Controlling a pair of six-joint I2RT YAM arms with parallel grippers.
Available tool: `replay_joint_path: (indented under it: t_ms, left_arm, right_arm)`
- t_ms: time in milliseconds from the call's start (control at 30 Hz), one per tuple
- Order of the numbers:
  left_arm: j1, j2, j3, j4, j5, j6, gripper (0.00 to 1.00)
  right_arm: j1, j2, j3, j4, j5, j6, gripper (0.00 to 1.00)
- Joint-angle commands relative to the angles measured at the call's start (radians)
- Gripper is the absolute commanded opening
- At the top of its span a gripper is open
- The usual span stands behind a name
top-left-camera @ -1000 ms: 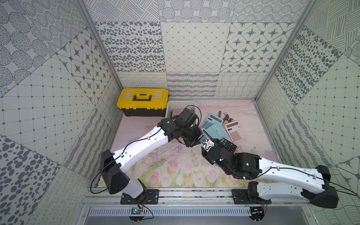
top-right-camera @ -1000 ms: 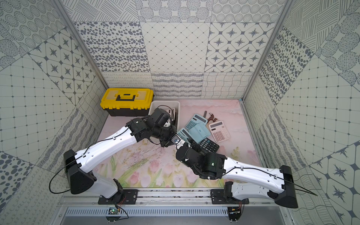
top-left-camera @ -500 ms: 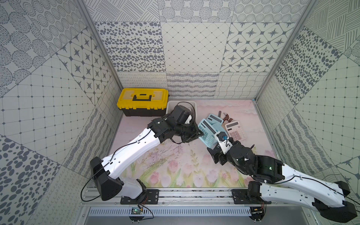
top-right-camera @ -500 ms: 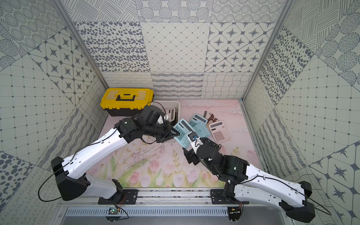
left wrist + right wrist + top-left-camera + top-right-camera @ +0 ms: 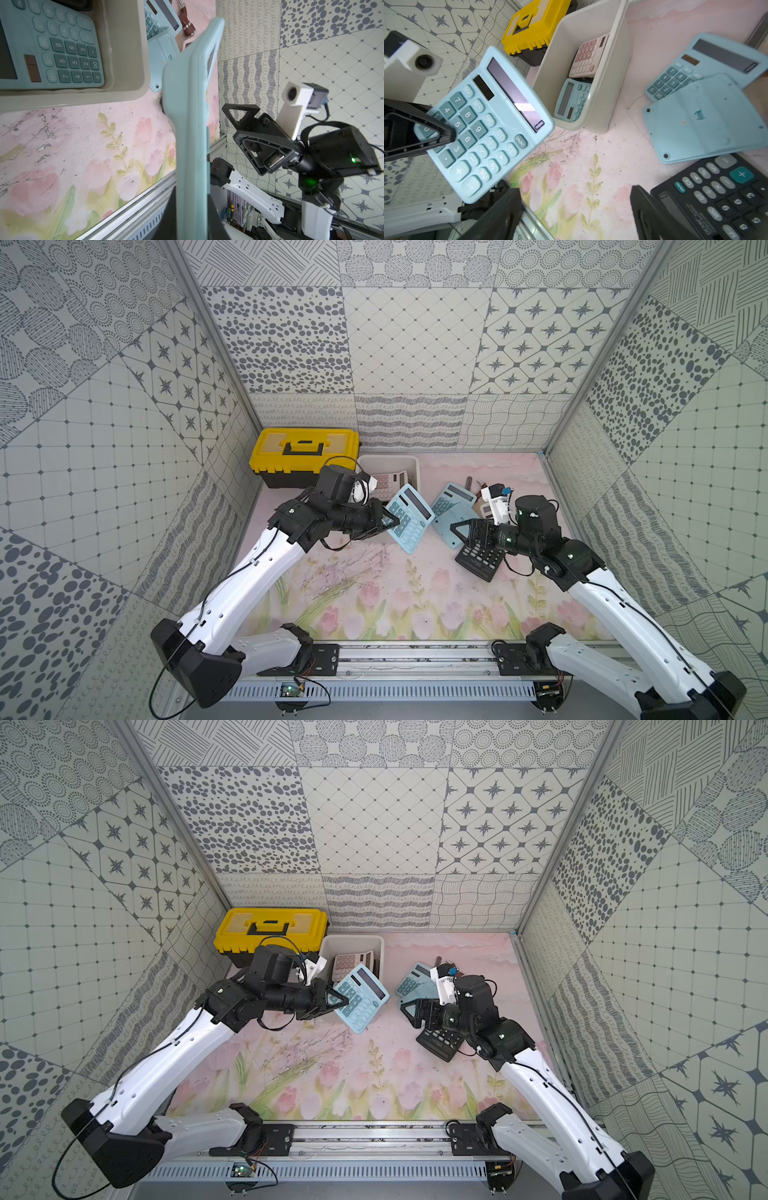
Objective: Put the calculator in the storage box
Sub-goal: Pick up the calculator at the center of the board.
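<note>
Top views: pink floral mat (image 5: 374,593), patterned walls (image 5: 407,344).

Beside the smooth plastic storage box (image 5: 610,79), the plastic calculator (image 5: 492,124) is showing a glossy display, and the table (image 5: 591,166) is looking matt.

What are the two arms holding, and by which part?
Left jaws clamp the light blue calculator by a keypad corner, far from its display; right jaws hold nothing.

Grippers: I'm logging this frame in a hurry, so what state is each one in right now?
Left gripper: shut on the light blue calculator.
Right gripper: open, holding nothing.
</note>
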Motion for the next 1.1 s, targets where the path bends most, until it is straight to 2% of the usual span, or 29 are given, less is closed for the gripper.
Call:
replay_joint_path:
  t_ms: [0,267,467,667,1067]
  left_arm:
    - [0.082,-0.01,-0.022,0.013,0.3,0.17,0.0]
    - [0.171,0.0,-0.061,-0.012,0.519,0.181,0.0]
    - [0.173,0.018,-0.146,0.121,0.627,0.064,0.0]
    - [0.174,0.029,-0.174,0.153,0.644,0.034,0.0]
    - [0.172,0.043,-0.191,0.192,0.664,-0.004,0.0]
  right_arm:
    - [-0.065,0.042,-0.009,0.111,-0.266,0.063,0.86]
    - [-0.179,0.134,-0.027,0.239,-0.484,0.119,0.76]
    - [-0.185,0.22,0.014,0.288,-0.557,0.13,0.72]
    - [-0.181,0.299,0.045,0.347,-0.602,0.158,0.67]
    - [-0.109,0.407,0.13,0.338,-0.598,0.139,0.59]
